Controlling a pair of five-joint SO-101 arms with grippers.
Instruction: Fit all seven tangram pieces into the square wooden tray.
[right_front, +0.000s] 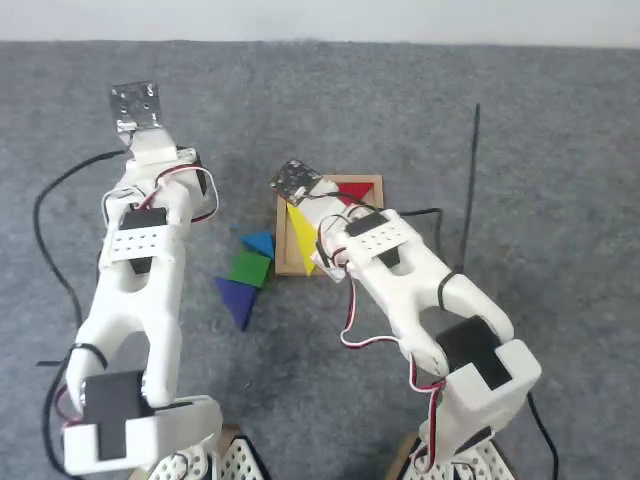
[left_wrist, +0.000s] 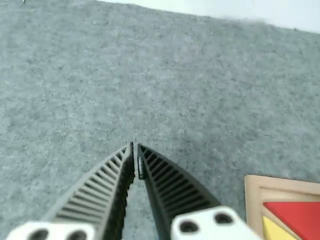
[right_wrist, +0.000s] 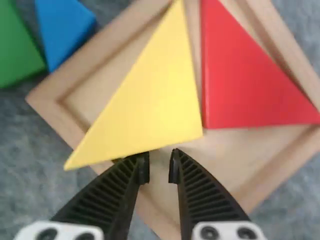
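One triangle (yellow) overhangs the tray rim.

Bright, even light with soft shadows

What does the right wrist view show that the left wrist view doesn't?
Right wrist extras: the right gripper, jaws slightly apart over the tray floor by the yellow triangle's edge, plus a green piece and a blue piece on the carpet outside the tray. Left wrist extras: the left gripper, closed on nothing above bare carpet, and a pale strip beyond the carpet's far edge. Shared: the tray, the yellow triangle and red triangle in it, grey carpet.
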